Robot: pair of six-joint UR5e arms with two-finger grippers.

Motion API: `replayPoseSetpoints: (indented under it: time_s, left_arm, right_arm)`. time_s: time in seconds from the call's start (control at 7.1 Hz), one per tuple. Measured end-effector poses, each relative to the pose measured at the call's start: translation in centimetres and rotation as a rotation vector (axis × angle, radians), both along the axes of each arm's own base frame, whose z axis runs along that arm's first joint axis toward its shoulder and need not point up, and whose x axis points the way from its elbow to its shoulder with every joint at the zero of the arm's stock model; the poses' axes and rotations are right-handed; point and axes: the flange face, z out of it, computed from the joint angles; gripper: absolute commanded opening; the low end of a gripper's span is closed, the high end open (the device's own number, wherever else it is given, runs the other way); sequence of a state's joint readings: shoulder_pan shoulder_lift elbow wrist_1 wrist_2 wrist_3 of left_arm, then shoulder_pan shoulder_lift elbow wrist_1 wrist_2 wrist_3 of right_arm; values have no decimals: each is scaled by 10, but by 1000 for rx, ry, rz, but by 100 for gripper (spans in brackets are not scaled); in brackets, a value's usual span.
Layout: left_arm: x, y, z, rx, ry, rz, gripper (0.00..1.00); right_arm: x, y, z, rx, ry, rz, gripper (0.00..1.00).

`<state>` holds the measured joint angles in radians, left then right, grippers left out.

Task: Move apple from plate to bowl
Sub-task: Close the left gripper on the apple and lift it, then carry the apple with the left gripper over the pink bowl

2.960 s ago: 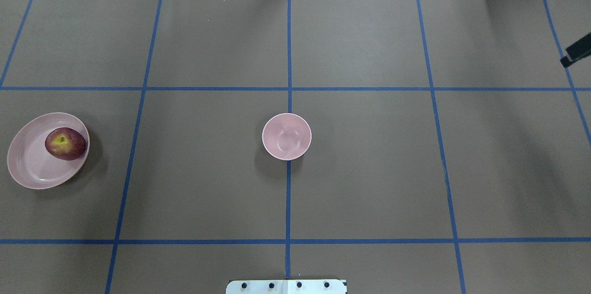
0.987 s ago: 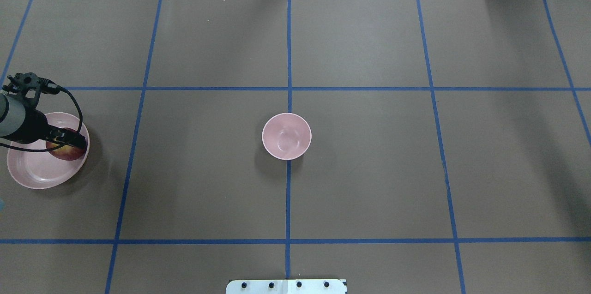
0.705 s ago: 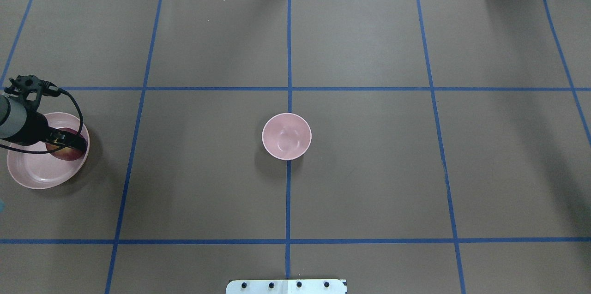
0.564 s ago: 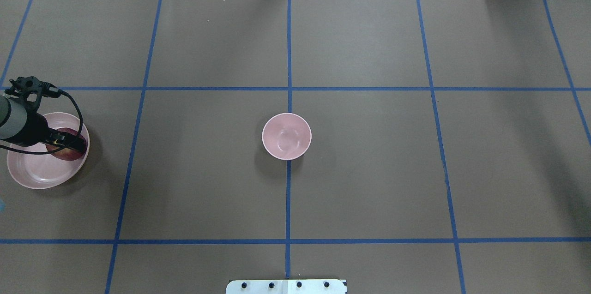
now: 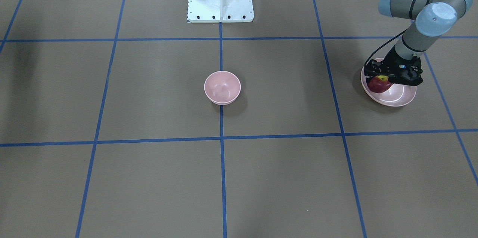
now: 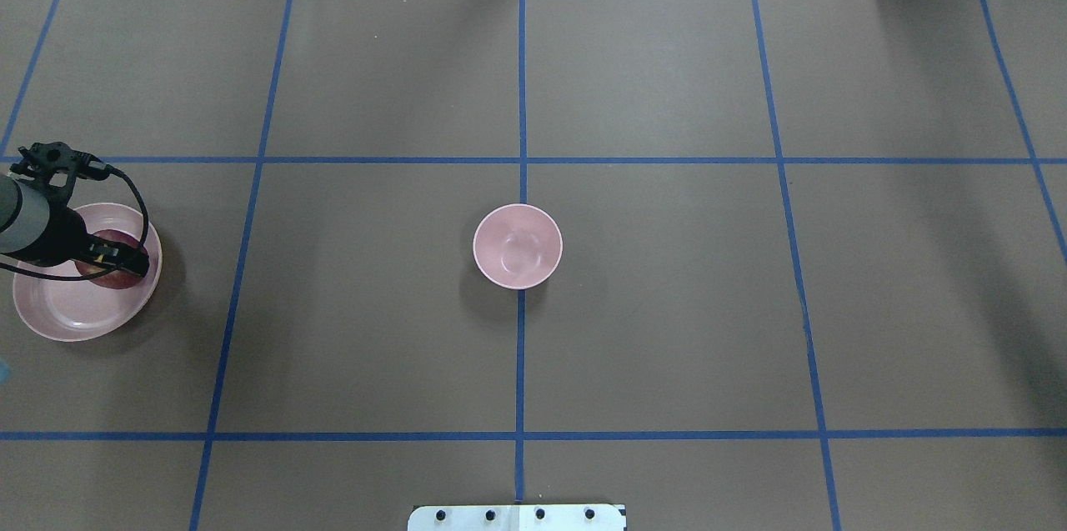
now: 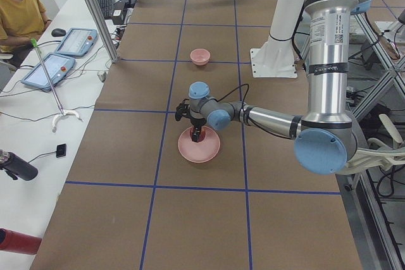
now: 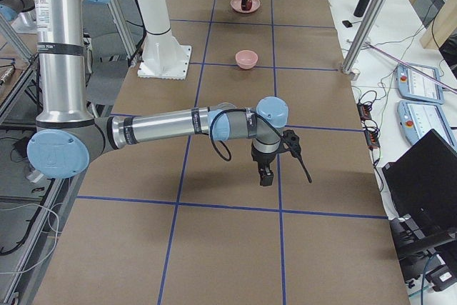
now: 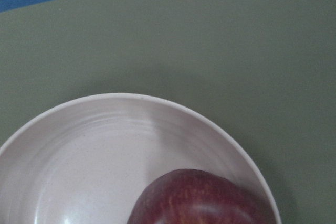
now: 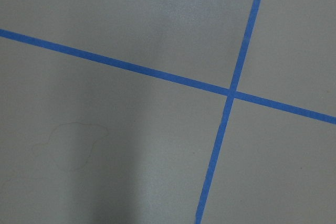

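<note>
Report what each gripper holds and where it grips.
The left gripper is down over the apple on the plate. Whether it grips it, or where, cannot be told. The right gripper carries nothing visible.

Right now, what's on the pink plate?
A red apple lies on the plate, near its edge. The left gripper hangs over it, hiding most of it from overhead; whether it grips cannot be seen.

apple point(image 5: 379, 85): small, round, dark red, yellow-green patch on top; lies in the plate against the rim on the side nearest the bowl | plate point(image 5: 396, 101): wide shallow pale pink dish, level, well apart from the bowl toward the robot's left | bowl point(image 5: 222, 87): small, deep, pale pink, upright, mouth up
</note>
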<state>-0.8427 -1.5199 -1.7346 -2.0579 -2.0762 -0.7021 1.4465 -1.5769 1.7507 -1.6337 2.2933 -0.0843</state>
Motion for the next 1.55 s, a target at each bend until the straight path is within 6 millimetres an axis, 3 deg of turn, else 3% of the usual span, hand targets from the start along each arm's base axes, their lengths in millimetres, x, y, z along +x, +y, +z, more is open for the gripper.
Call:
replayPoseSetpoints:
  time_s: [0.14, 0.42, 0.56, 0.7, 0.85, 0.99, 1.13, 1.55]
  left_arm:
    - [0, 0, -2, 3, 3, 1, 18]
    - [-10, 6, -18, 15, 26, 1, 14]
    - [-16, 12, -36, 12, 37, 6, 14]
    - [-15, 11, -69, -8, 28, 6, 14]
    - [-5, 2, -116, -38, 6, 0, 14]
    - [17, -7, -163, -74, -7, -7, 14]
    - [52, -5, -203, -109, -5, -21, 14]
    - [186, 6, -323, -208, 60, -105, 14]
  right_arm:
    - [0, 0, 0, 0, 0, 0, 100]
    - [0, 0, -1, 0, 0, 1, 100]
    - [0, 0, 0, -1, 0, 1, 100]
    - [0, 1, 0, -2, -1, 2, 100]
    - [0, 1, 1, -4, -1, 3, 100]
    - [0, 1, 1, -6, -1, 4, 100]
    - [0, 1, 1, -7, -1, 5, 100]
    - [0, 1, 2, -13, 0, 9, 100]
